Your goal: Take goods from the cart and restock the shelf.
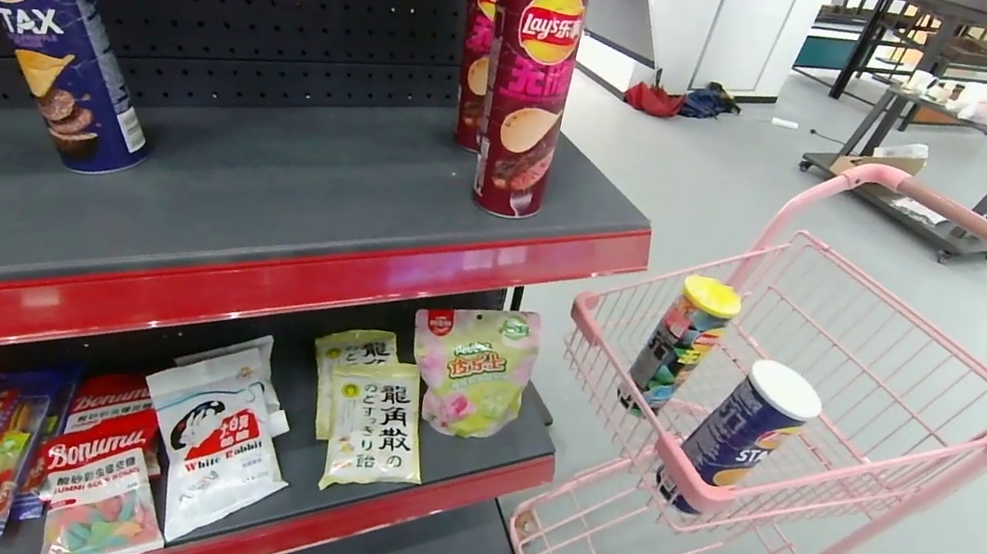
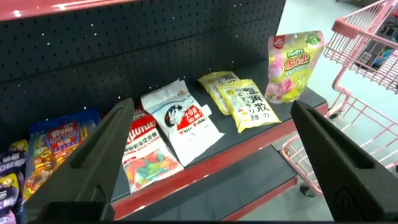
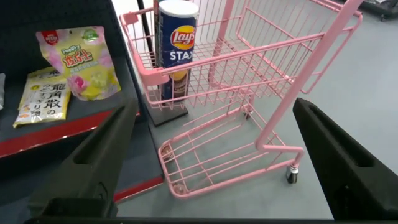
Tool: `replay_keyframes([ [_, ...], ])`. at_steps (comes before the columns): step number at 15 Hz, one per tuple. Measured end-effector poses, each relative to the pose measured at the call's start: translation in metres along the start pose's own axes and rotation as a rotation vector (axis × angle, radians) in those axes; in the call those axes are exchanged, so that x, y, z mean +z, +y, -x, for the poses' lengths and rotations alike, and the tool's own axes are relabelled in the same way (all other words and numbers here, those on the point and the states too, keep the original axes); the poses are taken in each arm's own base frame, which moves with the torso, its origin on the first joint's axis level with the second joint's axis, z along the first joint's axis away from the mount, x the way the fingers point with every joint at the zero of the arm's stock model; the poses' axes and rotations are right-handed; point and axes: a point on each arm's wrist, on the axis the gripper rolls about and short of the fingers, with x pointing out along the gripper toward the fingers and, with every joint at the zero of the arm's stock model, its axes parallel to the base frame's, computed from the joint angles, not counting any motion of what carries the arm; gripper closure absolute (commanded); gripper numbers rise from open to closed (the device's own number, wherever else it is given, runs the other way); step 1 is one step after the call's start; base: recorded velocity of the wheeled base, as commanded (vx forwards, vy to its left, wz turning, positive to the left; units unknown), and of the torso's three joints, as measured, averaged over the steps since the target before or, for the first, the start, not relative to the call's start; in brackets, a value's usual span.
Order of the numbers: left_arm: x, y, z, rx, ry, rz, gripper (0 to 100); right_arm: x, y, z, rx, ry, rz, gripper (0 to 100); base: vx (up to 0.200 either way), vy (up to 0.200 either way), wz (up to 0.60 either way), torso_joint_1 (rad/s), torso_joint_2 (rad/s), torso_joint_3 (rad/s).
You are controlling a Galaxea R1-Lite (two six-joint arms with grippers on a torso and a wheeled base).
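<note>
The pink cart (image 1: 838, 399) stands right of the shelf and holds two chip cans: a blue one with a white lid (image 1: 740, 432) at the front corner and a dark one with a yellow lid (image 1: 683, 343) behind it. On the upper shelf (image 1: 262, 206) stand a blue chip can (image 1: 50, 26) at the left and two maroon cans (image 1: 528, 80) at the right. My left gripper (image 2: 211, 168) is open, held before the lower shelf's snack bags. My right gripper (image 3: 214, 168) is open near the cart (image 3: 236, 93), facing the blue can (image 3: 176, 50).
The lower shelf (image 1: 418, 477) carries several snack bags, among them a white bag (image 1: 216, 441), a yellow bag (image 1: 371, 423) and a green-pink bag (image 1: 472, 370). Grey open floor lies right of the cart. Metal racks (image 1: 977, 129) stand far behind.
</note>
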Motion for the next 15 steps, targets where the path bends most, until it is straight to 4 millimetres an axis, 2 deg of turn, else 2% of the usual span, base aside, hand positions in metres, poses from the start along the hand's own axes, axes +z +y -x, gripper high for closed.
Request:
replay_keyframes([
  [3, 0.000, 0.000, 0.000, 0.000, -0.001, 0.000, 0, 0.000, 0.000, 0.000, 0.000, -0.001, 0.001, 0, 0.200, 0.000, 0.00, -0.022, 0.06, 0.048],
  [11, 0.000, 0.000, 0.000, 0.001, -0.001, 0.000, 0, 0.001, 0.001, -0.001, 0.070, 0.014, 0.004, 0, 0.000, 0.000, 0.00, 0.000, 0.00, 0.000],
  [13, 0.000, 0.000, 0.000, 0.001, -0.001, 0.000, 0, 0.016, 0.001, 0.000, 0.096, -0.011, -0.011, 0, 0.000, 0.000, 0.00, 0.000, 0.00, 0.000],
  [15, 0.000, 0.000, 0.000, 0.001, -0.001, 0.000, 0, 0.054, 0.001, -0.001, 0.112, -0.037, -0.068, 0, 0.000, 0.000, 0.00, 0.000, 0.00, 0.000],
])
